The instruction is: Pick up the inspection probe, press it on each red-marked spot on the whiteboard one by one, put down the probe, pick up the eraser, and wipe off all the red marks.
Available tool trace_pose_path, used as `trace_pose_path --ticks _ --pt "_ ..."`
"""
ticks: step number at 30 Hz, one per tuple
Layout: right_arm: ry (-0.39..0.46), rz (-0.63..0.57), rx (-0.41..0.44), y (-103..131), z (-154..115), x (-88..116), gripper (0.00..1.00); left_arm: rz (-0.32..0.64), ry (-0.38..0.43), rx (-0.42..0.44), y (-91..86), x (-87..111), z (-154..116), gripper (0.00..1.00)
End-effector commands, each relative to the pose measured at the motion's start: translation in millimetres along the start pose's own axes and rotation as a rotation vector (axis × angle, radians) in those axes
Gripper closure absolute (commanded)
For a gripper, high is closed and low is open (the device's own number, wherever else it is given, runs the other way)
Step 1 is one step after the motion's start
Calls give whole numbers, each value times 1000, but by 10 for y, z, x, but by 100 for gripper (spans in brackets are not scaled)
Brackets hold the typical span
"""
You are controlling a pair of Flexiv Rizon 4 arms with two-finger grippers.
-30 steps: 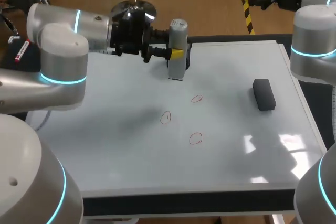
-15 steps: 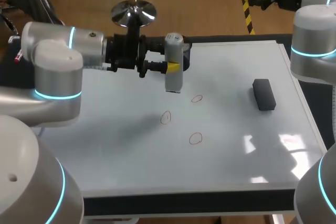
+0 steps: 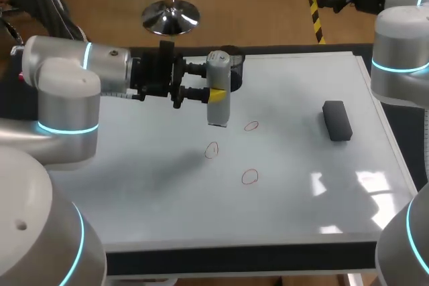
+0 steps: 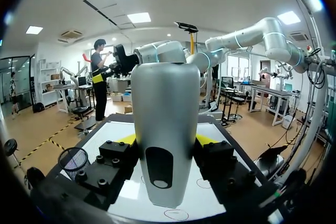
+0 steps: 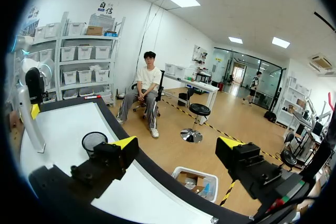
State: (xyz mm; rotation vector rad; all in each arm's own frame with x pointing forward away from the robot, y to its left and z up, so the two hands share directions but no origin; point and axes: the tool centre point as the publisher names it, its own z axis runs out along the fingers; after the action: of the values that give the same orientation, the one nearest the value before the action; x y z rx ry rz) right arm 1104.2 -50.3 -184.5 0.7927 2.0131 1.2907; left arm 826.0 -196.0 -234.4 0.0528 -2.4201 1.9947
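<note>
From above, the whiteboard (image 3: 147, 185) covers nearly the whole table inside a dark rim, with patches of ceiling light reflected near its front right corner. Three small red marks sit around its middle: one (image 3: 251, 126) farthest back, one (image 3: 212, 150) to its left and nearer, and one (image 3: 249, 177) nearest the front. The black eraser (image 3: 337, 120) lies flat towards the right edge, well apart from the marks. The left arm (image 3: 74, 92) comes in level over the back left of the board. Its left gripper (image 3: 213, 95) is clamped on the grey probe (image 3: 218, 110), which is held upright to the left of the farthest mark; whether its foot touches the board cannot be told. A black mesh cup (image 3: 234, 61) stands at the back edge behind the probe. The right arm (image 3: 402, 51) stands beside the right edge. In the left wrist view the probe (image 4: 165, 129) fills the gap between the yellow fingertips (image 4: 126, 139), which press it from both sides, and two red marks (image 4: 176, 214) (image 4: 203, 183) show on the board (image 4: 118, 127) beneath. In the right wrist view the right gripper (image 5: 177, 144) hangs over the board's dark rim with its fingers spread wide around nothing; the mesh cup (image 5: 94, 141) is just ahead of it and the probe (image 5: 29, 119) is held far across the board (image 5: 63, 129).
</note>
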Motion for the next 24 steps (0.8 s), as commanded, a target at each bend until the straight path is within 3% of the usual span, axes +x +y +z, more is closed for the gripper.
trace_pose_path --ticks 1,24 --pt "0 0 0 0 0 0 0 3 5 1 30 15 -52 100" --pt "0 0 0 0 0 0 0 -28 43 3 433 71 53 100"
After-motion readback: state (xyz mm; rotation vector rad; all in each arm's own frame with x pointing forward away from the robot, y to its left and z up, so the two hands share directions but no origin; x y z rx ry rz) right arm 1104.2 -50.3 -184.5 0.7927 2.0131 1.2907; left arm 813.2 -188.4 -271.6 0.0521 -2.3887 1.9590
